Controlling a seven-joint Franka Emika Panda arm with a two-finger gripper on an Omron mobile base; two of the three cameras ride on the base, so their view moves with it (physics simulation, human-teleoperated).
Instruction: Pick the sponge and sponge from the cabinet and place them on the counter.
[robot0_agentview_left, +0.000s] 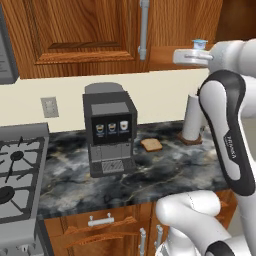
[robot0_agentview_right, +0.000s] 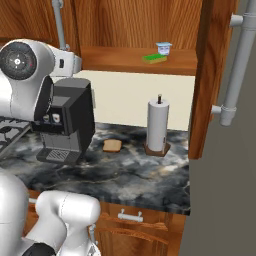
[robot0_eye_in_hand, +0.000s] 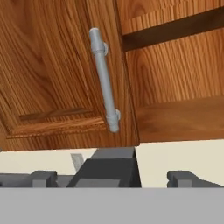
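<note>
Right base view shows one sponge (robot0_agentview_right: 154, 59) beside a cup (robot0_agentview_right: 163, 48) on the cabinet (robot0_agentview_right: 130, 61) shelf. The gripper (robot0_eye_in_hand: 113, 178) stands wide, empty, facing the cabinet, apparently ready to reach in.

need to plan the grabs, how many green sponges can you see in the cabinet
1: a green sponge lies on the shelf of the open cabinet, just left of the white-and-blue cup. A second one may be hidden behind it or out of sight.
</note>
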